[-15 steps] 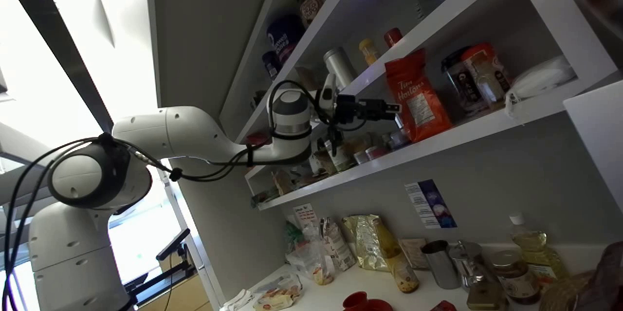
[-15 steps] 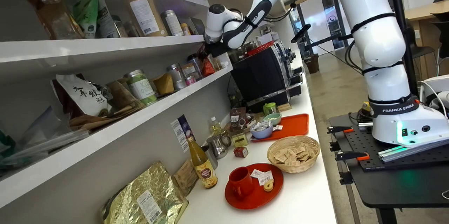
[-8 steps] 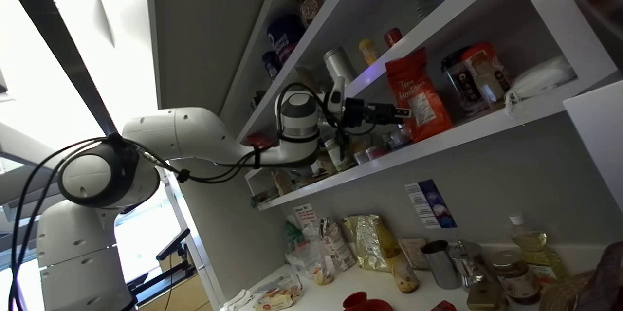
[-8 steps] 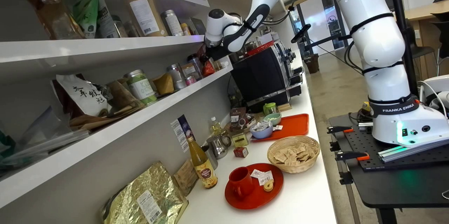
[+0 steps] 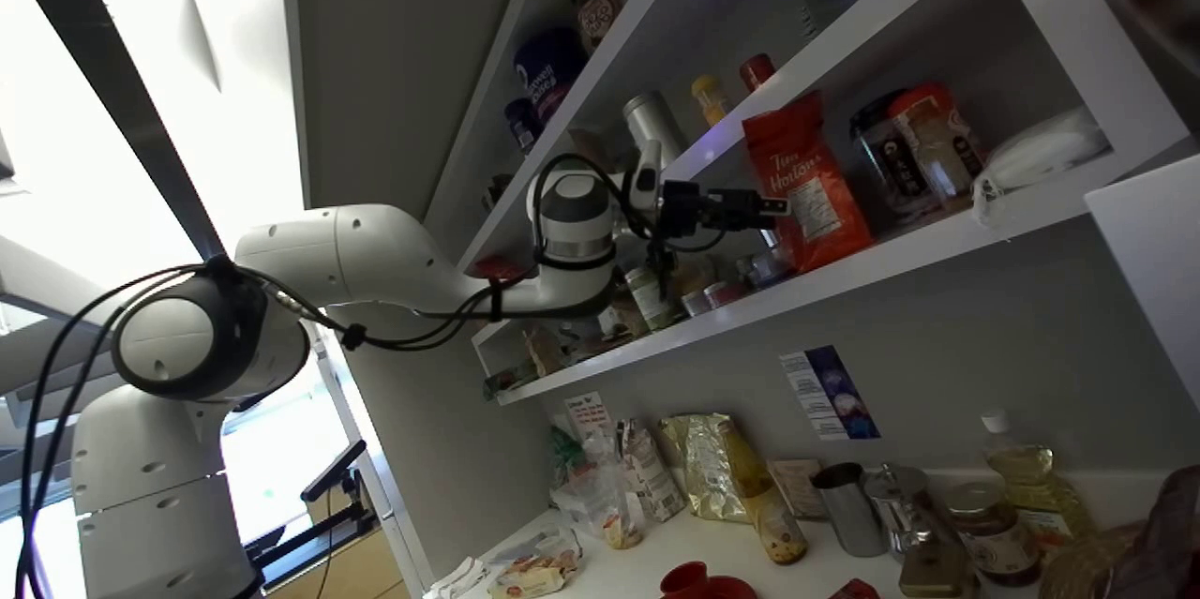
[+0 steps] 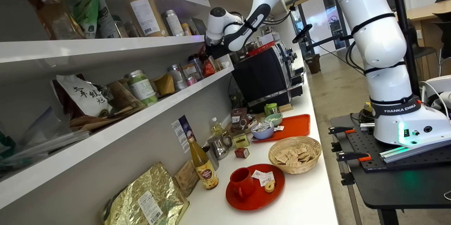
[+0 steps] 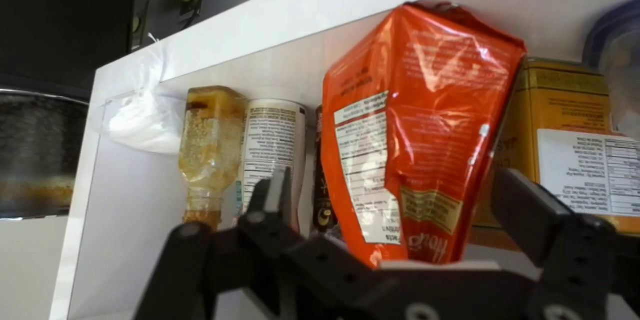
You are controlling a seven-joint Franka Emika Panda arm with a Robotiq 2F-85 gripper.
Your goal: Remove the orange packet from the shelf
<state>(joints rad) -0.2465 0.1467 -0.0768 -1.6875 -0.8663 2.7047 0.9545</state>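
Note:
The orange packet (image 5: 817, 205), a red-orange Tim Hortons bag, stands on the white shelf (image 5: 900, 267) near its front edge. A small part of the packet (image 6: 209, 67) shows in an exterior view beside my arm. In the wrist view, which is upside down, the packet (image 7: 430, 89) stands between my two fingers, with gaps on both sides. My gripper (image 7: 397, 202) is open, with its fingers wide apart. In an exterior view the gripper (image 5: 776, 208) points at the packet's lower label side. The packet's upper end is partly hidden behind the gripper in the wrist view.
A glass bottle (image 7: 207, 144), a white-labelled canister (image 7: 275, 144) and a white bag (image 7: 147, 122) stand on one side of the packet. A yellow tin (image 7: 565, 94) stands close on its other side. An upper shelf board (image 5: 848, 41) runs above.
Over the last second my gripper has moved closer to the packet, then risen very slightly. The packet has shifted only a hair and stays on the shelf.

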